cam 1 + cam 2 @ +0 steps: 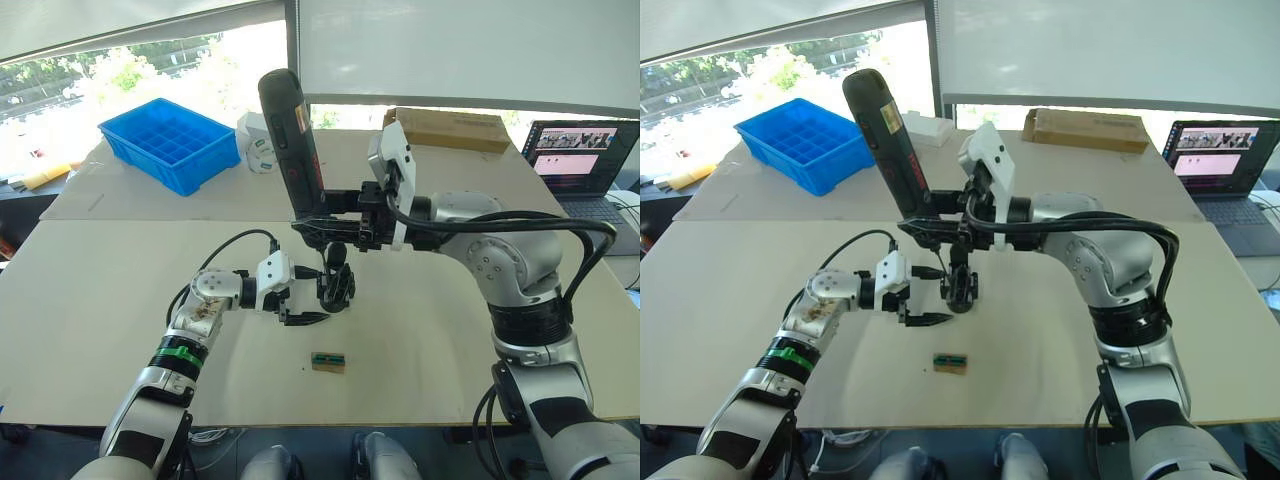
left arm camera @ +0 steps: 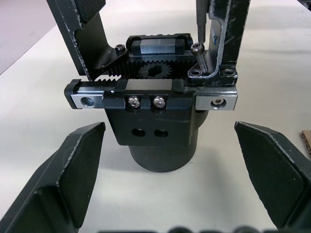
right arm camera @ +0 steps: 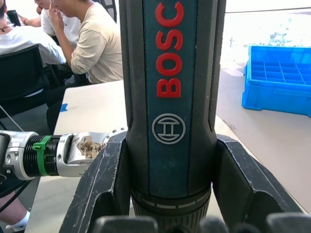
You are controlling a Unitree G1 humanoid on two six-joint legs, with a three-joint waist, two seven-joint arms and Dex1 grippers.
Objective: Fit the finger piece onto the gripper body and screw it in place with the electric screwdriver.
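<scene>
The gripper body is standing upright on the table, near its middle: a squat dark cylinder under a blocky black top, with 2 silver screws on the front plate, 2 round holes below them, a toothed rack and a small gear behind. The finger piece, black and scuffed along its edges, is sitting on the top rail at 1 o'clock from the body's centre, with a black screw leaning beside its foot and the thin metal bit coming down next to it.

The right gripper is clamping the electric screwdriver, its 2 fingers pressed against both sides of the barrel. The tool is tilting, with its butt toward 11 o'clock. In the right wrist view its barrel is showing "BOSCH" in red letters, partly cut off, above a round white emblem.

The left gripper is hovering at 9 o'clock of the body with its fingers spread wide, apart from the base on both sides, holding nothing.

A small brown-and-green block is lying at 6 o'clock of the body. A blue bin is sitting at 10 o'clock, a laptop at 2 o'clock.
</scene>
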